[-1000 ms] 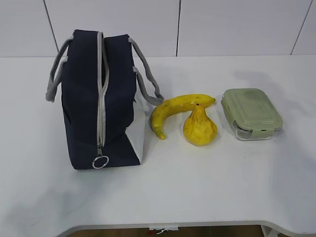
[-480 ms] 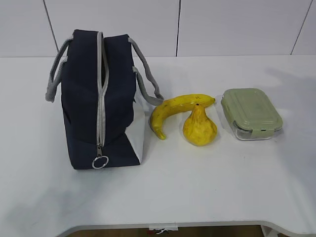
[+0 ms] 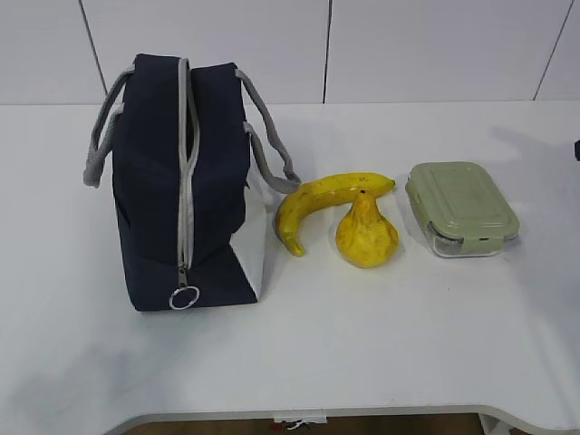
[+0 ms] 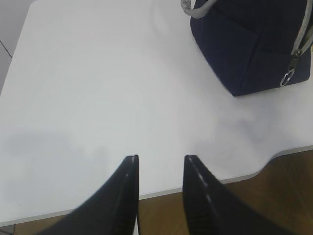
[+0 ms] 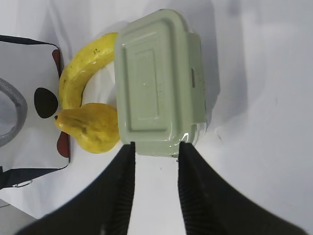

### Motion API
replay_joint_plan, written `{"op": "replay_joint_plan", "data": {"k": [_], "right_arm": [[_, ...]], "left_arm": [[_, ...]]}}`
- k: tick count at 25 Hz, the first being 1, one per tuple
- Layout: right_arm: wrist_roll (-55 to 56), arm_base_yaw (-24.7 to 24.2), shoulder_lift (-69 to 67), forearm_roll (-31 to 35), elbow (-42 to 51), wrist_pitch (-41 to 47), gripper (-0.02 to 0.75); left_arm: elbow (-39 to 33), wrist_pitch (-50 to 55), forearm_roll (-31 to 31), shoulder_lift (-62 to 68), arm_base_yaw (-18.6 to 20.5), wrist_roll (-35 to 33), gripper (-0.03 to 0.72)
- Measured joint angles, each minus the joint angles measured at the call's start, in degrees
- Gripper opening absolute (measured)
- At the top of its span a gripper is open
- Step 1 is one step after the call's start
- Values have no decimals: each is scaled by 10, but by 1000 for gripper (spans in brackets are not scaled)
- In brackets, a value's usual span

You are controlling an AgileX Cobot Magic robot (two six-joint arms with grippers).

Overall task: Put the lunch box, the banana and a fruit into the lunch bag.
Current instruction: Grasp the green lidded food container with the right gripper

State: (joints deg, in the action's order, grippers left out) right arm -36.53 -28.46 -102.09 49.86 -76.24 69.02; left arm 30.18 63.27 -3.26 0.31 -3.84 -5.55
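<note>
The navy lunch bag stands on the left of the white table, its grey zipper running down to a metal ring pull. The banana lies to its right, curving round the yellow pear-shaped fruit. The lunch box with its sage-green lid stands at the right. My right gripper is open and empty, its tips still well short of the lunch box. My left gripper is open and empty over the table's front left edge, apart from the bag.
The right wrist view also shows the banana, the fruit and the bag's white side panel. The table's curved front edge lies just below my left gripper. A dark sliver shows at the exterior view's right edge.
The objects have not moved. A shadow at the table's far right has shifted, and a dark sliver has come in at the exterior view's right edge.
</note>
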Motion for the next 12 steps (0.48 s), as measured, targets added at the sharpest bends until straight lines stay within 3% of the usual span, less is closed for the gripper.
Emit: {"op": "replay_joint_plan", "data": {"k": [3,9,12], "right_arm": [[0,0,0,-1,0,0,286],[0,0,-8,7,-1,0,545],[-14,0,-33,30,-3,0,590]], "left_arm": [[0,0,0,0,0,0,239],[0,0,0,0,0,0,239],[0,0,0,0,0,0,239]]}}
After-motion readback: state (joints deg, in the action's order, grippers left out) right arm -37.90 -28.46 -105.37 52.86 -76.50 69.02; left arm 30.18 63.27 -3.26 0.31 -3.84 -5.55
